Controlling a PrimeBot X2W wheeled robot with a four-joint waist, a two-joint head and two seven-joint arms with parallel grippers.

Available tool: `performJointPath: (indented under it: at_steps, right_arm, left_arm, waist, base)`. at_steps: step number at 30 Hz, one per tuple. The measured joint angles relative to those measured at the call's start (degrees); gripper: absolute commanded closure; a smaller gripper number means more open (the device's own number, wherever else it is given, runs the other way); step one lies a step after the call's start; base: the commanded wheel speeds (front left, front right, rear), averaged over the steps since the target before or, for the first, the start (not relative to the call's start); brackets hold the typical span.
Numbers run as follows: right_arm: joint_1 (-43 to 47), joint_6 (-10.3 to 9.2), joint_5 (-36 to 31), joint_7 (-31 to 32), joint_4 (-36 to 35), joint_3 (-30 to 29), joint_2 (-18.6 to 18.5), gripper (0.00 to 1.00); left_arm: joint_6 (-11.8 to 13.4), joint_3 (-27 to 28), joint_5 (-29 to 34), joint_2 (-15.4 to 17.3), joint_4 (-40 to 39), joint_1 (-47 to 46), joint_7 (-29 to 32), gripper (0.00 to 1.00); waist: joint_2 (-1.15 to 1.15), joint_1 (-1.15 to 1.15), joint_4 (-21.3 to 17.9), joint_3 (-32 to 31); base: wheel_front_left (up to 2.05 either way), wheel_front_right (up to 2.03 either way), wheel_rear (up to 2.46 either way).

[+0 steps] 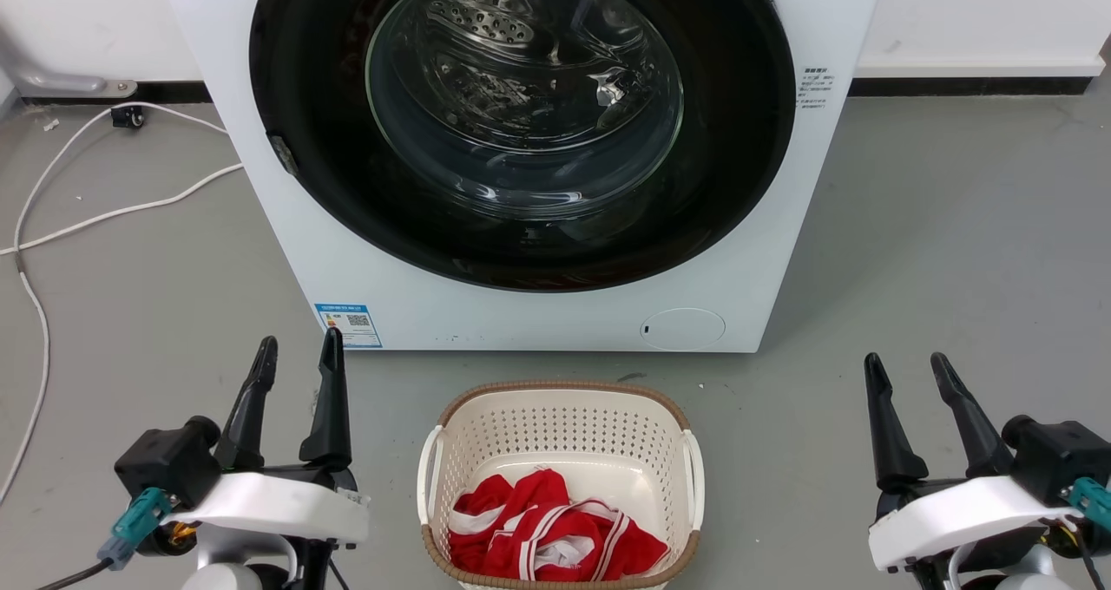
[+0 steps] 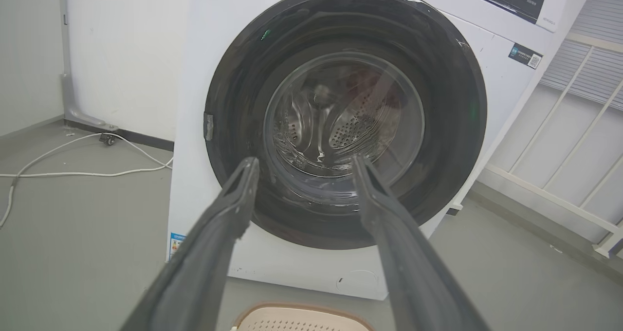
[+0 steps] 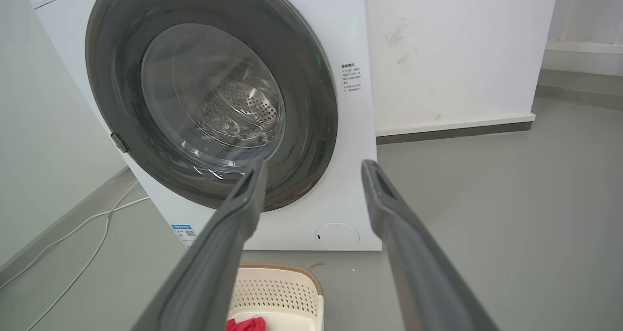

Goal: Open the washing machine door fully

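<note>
Washing machine door point(image 1: 312, 95) was shut; left gripper point(image 1: 300, 340) and right gripper point(image 1: 905, 360) both spread, empty. A grip might slip off the glossy rim by its 9 o'clock catch point(image 1: 282, 154).

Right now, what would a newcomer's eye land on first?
The washing machine door, a huge glossy black disc with a glass bowl, sits shut on the white washing machine at top centre. Below it, a cream basket holds red-and-white cloth, and the robot's left fingers and right fingers stand spread open at the lower corners.
</note>
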Motion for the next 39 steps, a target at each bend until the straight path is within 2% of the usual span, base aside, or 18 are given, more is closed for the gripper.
performJointPath:
  at_steps: [24,39]
  right_arm:
    - [0.3,0.0,-12.0,-0.3,0.1,0.2,0.0,0.0]
    - [1.0,0.01,-14.2,-0.9,0.8,0.1,0.0,0.0]
  left_arm:
    - [1.1,-1.8,12.5,1.3,0.5,0.3,-3.0,0.0]
    - [1.0,-1.9,17.7,1.3,0.9,0.4,-4.6,0.0]
  waist:
    - [0.0,0.0,0.6,0.0]
    - [0.0,0.0,0.4,-0.1]
  base:
    - [0.0,0.0,0.0]
    - [0.0,0.0,0.0]
